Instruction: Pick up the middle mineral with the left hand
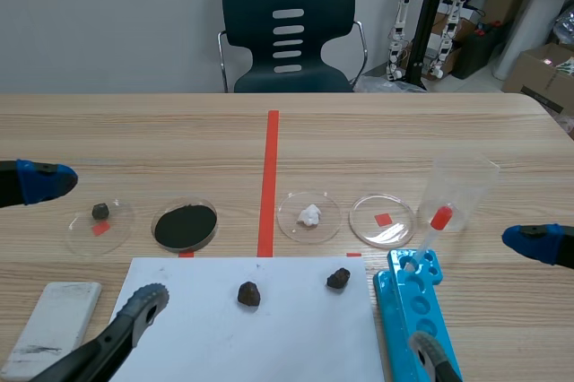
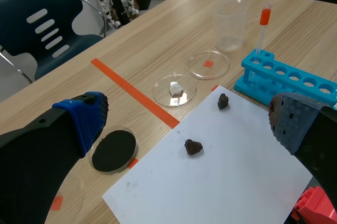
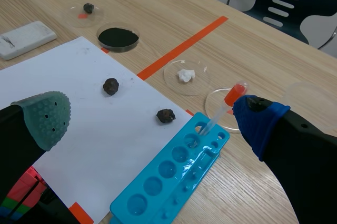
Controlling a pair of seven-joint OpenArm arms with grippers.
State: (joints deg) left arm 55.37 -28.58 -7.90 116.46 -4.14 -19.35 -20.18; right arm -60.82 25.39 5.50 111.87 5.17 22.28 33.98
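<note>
Ahead of L claw [image 2: 188, 122]: mid mineral [image 2: 193, 146]

The pale wooden tabletop [image 1: 179, 131] carries a white sheet of paper [image 1: 206, 328] at its near edge, a white block [image 1: 52, 324] just left of it and a blue tube rack [image 1: 404, 310] along its right side. Beyond runs a row of clear dishes: the left dish [image 1: 117, 216], the black-powder dish [image 1: 186, 204], the third dish [image 1: 327, 221] and the fourth dish [image 1: 399, 221]. A clear cup [image 1: 462, 189] stands at the right end.
</note>
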